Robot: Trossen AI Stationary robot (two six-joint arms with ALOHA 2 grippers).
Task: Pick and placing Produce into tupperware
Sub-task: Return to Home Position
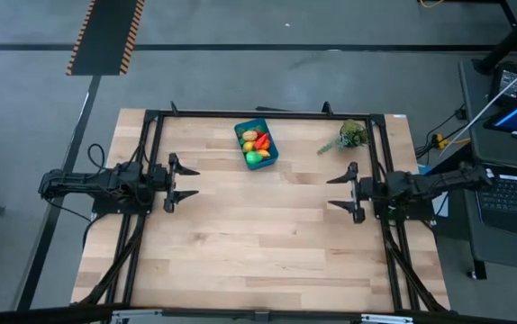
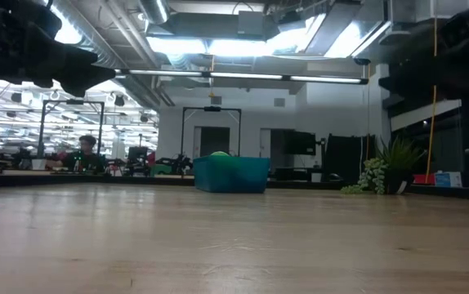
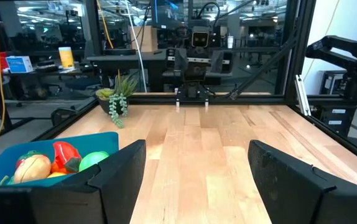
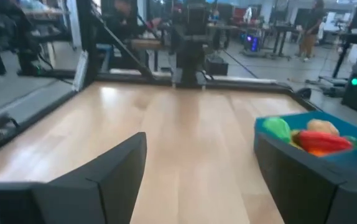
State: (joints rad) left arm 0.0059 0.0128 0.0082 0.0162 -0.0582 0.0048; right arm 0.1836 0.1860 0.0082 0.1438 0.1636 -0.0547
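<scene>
- Counter point(image 1: 258, 243), near half: bare wood, no loose produce seen on it in any view. Judgement: picking looks finished; what remains is parking the arms.
- Left claw point(image 1: 186, 182): at mid-depth on its own side of the counter, fingers spread wide, nothing between them. Points across toward the right arm.
- Right claw point(image 1: 338, 192): opposite, same depth, also spread and empty. The two are well apart.
- Risk, as judged: low. A claw swinging wide or low on its way to rest could clip the tub wall; the tub is light plastic and would slide or tip.
- Tupperware point(image 1: 249, 124): far centre of the counter, between the arms and beyond both claws. Long axis runs roughly near-to-far, skewed, with the far end leaning to the left arm's side and the near end to the right's. Sits flat, open side up.
- Produce point(image 1: 256, 146): piled inside; a green piece crests the rim in the low view. A knock could spill the top pieces.
- Plant sprig point(image 1: 350, 135): far right, apart from the tub. Risk: mistaken for produce.
</scene>
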